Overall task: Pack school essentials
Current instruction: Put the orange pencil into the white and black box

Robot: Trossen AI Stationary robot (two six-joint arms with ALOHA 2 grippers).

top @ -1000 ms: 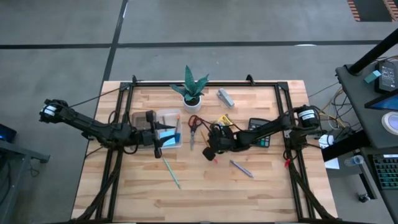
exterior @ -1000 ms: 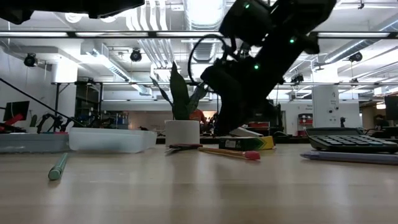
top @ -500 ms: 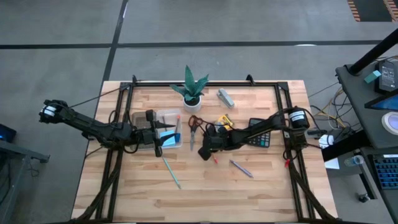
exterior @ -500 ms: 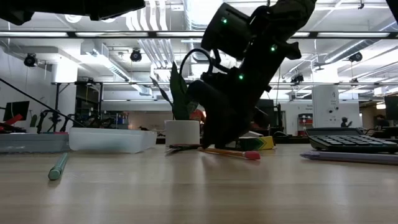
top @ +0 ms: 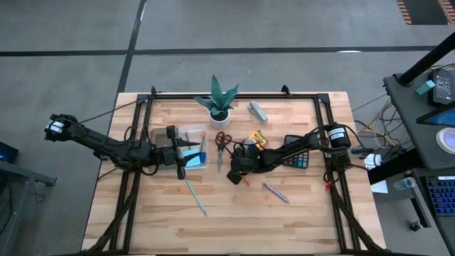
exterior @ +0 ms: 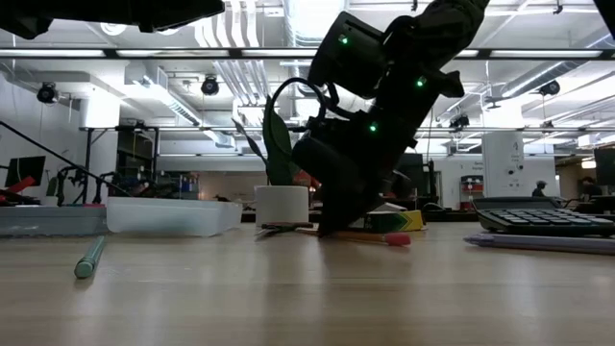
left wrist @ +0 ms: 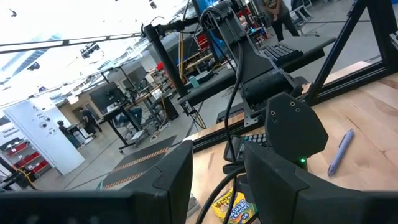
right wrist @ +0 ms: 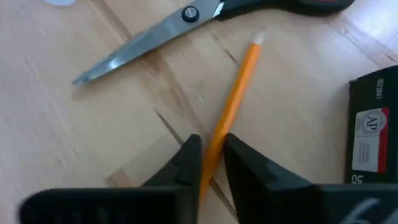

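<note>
I'm watching the orange pencil (right wrist: 233, 109) lying flat on the table (top: 234, 213), mid-table beside the scissors (right wrist: 149, 37). Its long axis is running straight between the right gripper (right wrist: 210, 163) fingers, which are straddling it, narrowly parted and seemingly not yet pinching. The right arm is reaching in low, wrist pitched steeply down, fingertips at the wood. I'm judging the next move a simple close. The left gripper (top: 178, 153) is hovering over the clear container (top: 190, 132), fingers spread, farther off.
</note>
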